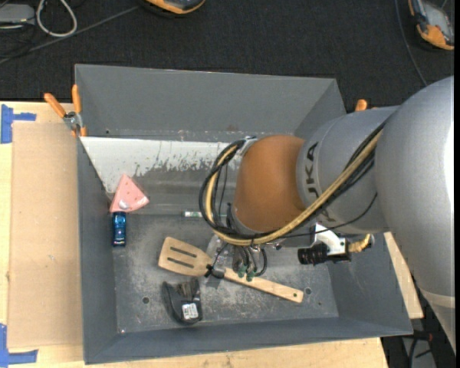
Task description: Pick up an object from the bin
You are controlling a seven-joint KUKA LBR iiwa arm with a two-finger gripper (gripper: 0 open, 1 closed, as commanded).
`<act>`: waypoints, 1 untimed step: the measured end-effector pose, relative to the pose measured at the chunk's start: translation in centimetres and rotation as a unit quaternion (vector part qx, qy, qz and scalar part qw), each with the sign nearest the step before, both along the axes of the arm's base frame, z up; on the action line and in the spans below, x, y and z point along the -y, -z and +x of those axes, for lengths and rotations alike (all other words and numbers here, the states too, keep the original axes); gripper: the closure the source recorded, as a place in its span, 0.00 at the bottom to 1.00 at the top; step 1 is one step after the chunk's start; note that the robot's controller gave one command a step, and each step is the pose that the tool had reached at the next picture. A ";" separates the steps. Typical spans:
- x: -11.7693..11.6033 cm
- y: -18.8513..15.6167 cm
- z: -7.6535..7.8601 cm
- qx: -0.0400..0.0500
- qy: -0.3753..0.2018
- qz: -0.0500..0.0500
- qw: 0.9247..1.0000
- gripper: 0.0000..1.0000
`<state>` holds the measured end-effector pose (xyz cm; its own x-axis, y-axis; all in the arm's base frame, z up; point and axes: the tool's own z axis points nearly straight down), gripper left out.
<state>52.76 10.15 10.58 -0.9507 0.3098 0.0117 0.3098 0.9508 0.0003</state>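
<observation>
My gripper [230, 264] hangs low over the middle of the bin floor, mostly hidden under the arm's orange cover. It sits right above the neck of a wooden slotted spatula [182, 256], whose blade points left and whose handle runs out to the right towards the front. Whether the gripper touches the spatula is hidden. A black oval object with a small white label [183, 300] lies just in front of the spatula blade.
A pink triangular piece [128, 195] leans at the back left of the floor. A small blue toy car [119, 229] lies just below it by the left wall. The arm and its cables cover the bin's right half.
</observation>
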 end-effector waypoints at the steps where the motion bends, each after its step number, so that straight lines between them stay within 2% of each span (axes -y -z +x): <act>1: 0.0 -2.8 0.1 0.002 0.000 0.000 1.000 1.00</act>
